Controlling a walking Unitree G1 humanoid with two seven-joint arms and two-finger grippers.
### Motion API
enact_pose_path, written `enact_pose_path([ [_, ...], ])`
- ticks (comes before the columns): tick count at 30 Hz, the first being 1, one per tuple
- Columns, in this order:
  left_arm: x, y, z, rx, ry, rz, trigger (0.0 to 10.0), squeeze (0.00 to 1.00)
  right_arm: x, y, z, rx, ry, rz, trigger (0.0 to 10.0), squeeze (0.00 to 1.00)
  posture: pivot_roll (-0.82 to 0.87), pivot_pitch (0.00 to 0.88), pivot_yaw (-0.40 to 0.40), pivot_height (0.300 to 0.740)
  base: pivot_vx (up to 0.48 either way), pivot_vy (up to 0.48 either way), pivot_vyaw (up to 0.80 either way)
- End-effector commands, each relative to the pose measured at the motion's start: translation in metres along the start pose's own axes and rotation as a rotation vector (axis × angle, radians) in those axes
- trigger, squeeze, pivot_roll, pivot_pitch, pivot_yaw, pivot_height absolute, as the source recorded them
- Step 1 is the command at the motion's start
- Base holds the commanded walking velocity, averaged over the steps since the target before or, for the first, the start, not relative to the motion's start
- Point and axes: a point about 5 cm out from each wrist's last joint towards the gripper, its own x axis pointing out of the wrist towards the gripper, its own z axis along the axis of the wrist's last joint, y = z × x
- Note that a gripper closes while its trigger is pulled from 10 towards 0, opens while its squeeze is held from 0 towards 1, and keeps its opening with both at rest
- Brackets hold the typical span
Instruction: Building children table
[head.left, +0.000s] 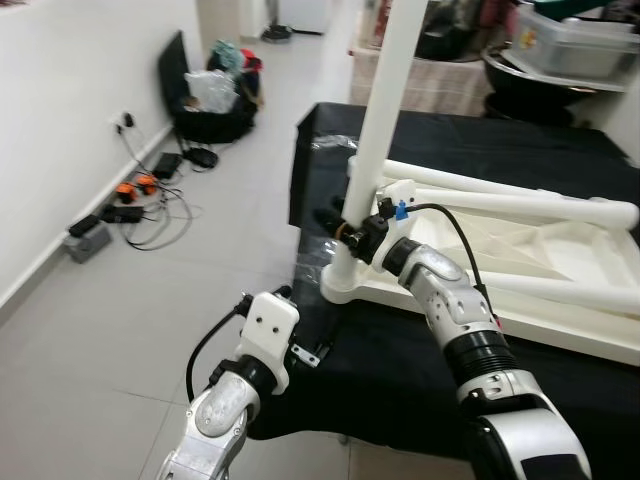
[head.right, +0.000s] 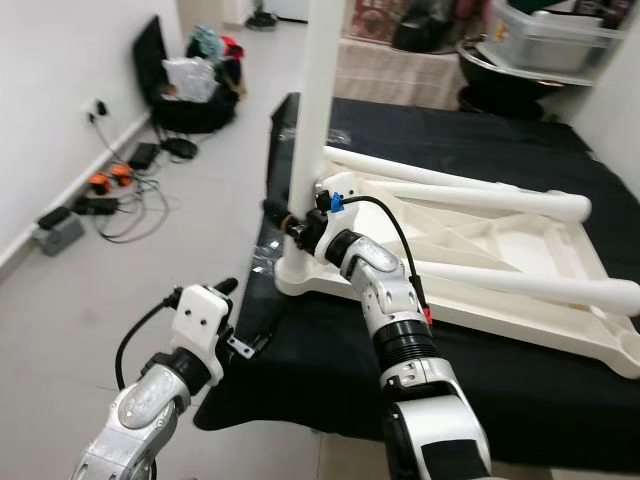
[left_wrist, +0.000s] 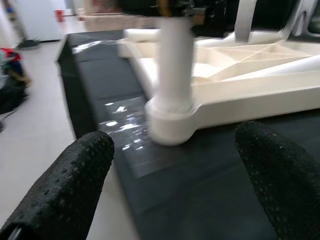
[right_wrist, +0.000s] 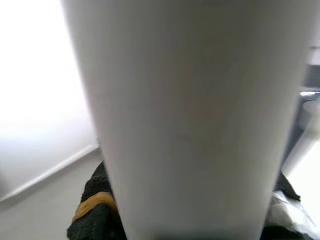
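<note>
1. Nearest the robot, the left gripper (left_wrist: 170, 185) hung low at the near edge of the black cloth (head.left: 400, 370), its 2 nubbed fingers (left_wrist: 75, 175) spread wide with nothing between them, pointing at the socket where the upright leg entered the tabletop.
2. Just beyond, the right gripper (head.left: 345, 228) was clamped on the upright white leg (head.left: 385, 110) low down, just above the corner socket. The right wrist view showed the tube pressed close between the black pads.
3. The upturned white tabletop (head.left: 560, 300) lay underside up on the cloth, ribbing exposed, with other legs (head.left: 520, 195) lying across it.
4. Handling, as a judgement: the parts looked like moulded plastic, light and stiff, smooth enough to slip under a twist. A low hold near the socket seemed best, giving leverage without bending the tube.
5. Hard to tell: whether the leg was fully seated, since the joint was blurred; the leg's top was cut off by the frame.
6. Farther off, cables and chargers (head.left: 130, 200) lay on the floor by the wall.
</note>
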Motion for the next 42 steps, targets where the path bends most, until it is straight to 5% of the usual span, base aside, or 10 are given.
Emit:
enact_pose_path([
  [1, -0.001, -0.002, -0.002, -0.005, 0.011, -0.002, 10.0, 0.00, -0.012, -0.034, 0.001, -0.029, 0.002, -0.265, 0.0, 0.00, 0.05, 0.004, -0.089, 0.740, 0.000, 0.000, 0.00],
  [2, -0.001, -0.002, -0.002, -0.004, 0.010, -0.002, 10.0, 0.00, -0.018, -0.043, 0.001, -0.058, 0.008, -0.434, 0.0, 0.00, 0.05, 0.004, -0.089, 0.740, 0.000, 0.000, 0.00],
  [8, 0.000, -0.002, -0.002, -0.003, 0.011, -0.003, 10.0, 0.00, -0.027, -0.040, 0.002, -0.026, 0.007, -0.588, 0.0, 0.00, 0.05, 0.003, -0.092, 0.740, 0.000, 0.000, 0.00],
  [9, 0.000, -0.002, -0.002, -0.003, 0.011, -0.003, 10.0, 0.00, -0.027, -0.032, 0.003, 0.004, 0.001, -0.592, 4.2, 0.00, 0.05, 0.002, -0.095, 0.740, 0.000, 0.000, 0.00],
  [12, 0.000, -0.002, -0.002, -0.003, 0.011, -0.003, 10.0, 0.00, -0.025, -0.027, 0.003, 0.021, -0.008, -0.591, 4.2, 0.00, 0.05, 0.002, -0.095, 0.740, 0.000, 0.000, 0.00],
  [13, 0.000, -0.003, -0.002, -0.004, 0.010, -0.003, 10.0, 0.00, -0.021, -0.020, 0.004, 0.030, -0.012, -0.556, 10.0, 1.00, 0.05, 0.002, -0.093, 0.740, 0.000, 0.000, 0.00],
  [20, 0.000, -0.003, -0.002, -0.005, 0.010, -0.002, 10.0, 0.00, -0.008, -0.008, 0.004, 0.020, -0.065, -0.406, 10.0, 0.96, 0.05, 0.002, -0.094, 0.740, 0.000, 0.000, 0.00],
  [21, 0.000, -0.003, -0.002, -0.006, 0.010, -0.002, 10.0, 0.00, -0.006, -0.005, 0.003, 0.040, -0.073, -0.320, 10.0, 0.00, 0.05, 0.000, -0.093, 0.740, 0.000, 0.000, 0.00],
  [34, 0.000, -0.004, -0.003, -0.008, 0.008, -0.003, 10.0, 0.00, -0.016, 0.000, 0.007, 0.229, -0.033, 0.322, 10.0, 0.00, 0.06, 0.000, -0.101, 0.740, 0.000, 0.000, 0.00],
  [42, -0.001, -0.004, -0.003, -0.007, 0.010, -0.004, 10.0, 0.00, -0.034, 0.010, 0.001, 0.197, 0.100, 0.772, 10.0, 0.00, 0.06, 0.000, -0.101, 0.740, 0.000, 0.000, 0.00],
])
